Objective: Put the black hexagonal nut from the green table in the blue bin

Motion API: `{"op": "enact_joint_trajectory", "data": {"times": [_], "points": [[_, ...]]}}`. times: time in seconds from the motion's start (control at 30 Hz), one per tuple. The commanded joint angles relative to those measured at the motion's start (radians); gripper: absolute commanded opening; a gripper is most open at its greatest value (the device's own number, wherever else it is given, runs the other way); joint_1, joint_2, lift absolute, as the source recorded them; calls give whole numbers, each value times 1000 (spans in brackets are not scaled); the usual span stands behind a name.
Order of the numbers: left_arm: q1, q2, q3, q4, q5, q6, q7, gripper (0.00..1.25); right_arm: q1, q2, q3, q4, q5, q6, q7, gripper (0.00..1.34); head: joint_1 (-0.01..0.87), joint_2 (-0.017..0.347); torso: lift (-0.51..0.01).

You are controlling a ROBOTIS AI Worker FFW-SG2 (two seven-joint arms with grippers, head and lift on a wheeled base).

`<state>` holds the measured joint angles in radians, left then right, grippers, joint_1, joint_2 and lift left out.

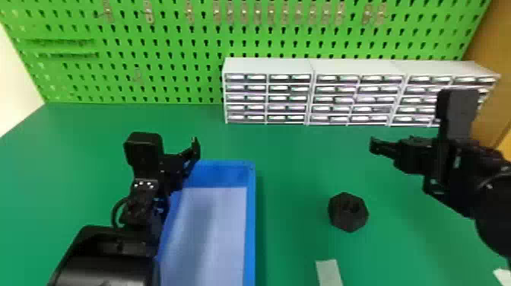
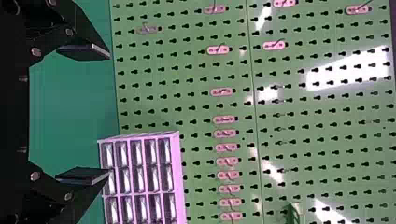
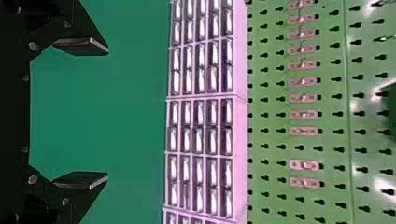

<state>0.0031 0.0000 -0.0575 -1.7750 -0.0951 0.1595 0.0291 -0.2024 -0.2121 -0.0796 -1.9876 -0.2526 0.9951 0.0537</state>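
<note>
1. Task's thing: black hexagonal nut, dark and matt (image 1: pixel 348 212), resting on the green tabletop (image 1: pixel 292 152), to the right of the bin and apart from it

2. Orientation of the nut: lying flat, its round opening turned upward, so that the axis of the bore stands roughly upright; the six-sided outline is about as wide as it is deep, with no clear long axis across it; one corner points toward the robot's side, another toward the rear

3. Receptacle: blue rectangular bin, open at the top, with a pale bottom (image 1: pixel 251 228); its long axis runs from the near side of the table toward the rear

4. Left gripper (image 1: pixel 176 165): above the far left part of the bin in the head view; its two flat black fingers stand apart in the left wrist view, parted by a wide gap

5. Right gripper (image 1: pixel 414 154): to the right of the nut and farther back; its fingers (image 3: pixel 81 46) stand wide apart in the right wrist view, with green tabletop visible between them

6. Surroundings: white small-drawer cabinets (image 1: pixel 266 65) along the rear of the table, before a bright green perforated pegboard (image 1: pixel 114 89); a pale flat strip (image 1: pixel 329 272) lies near the nut, on the robot's side
</note>
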Motion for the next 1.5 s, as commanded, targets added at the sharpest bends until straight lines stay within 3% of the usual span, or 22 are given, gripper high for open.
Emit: {"op": "enact_joint_trajectory", "data": {"times": [0.0,0.47,0.9,1.47], "points": [[0,-3,1,0,0,0,0,879,-34,-21,20,23,-19,73,0,1008,657,57,-95],[-2,-3,-1,5,2,0,0,879,-88,-70,81,141,-74,149,2,1009,657,57,-95],[-3,-3,-4,8,2,0,0,879,-132,-86,124,247,-71,194,41,1011,657,57,-95],[-5,-3,-5,8,3,0,0,879,-146,-76,149,311,-25,209,91,1011,657,57,-95]]}}
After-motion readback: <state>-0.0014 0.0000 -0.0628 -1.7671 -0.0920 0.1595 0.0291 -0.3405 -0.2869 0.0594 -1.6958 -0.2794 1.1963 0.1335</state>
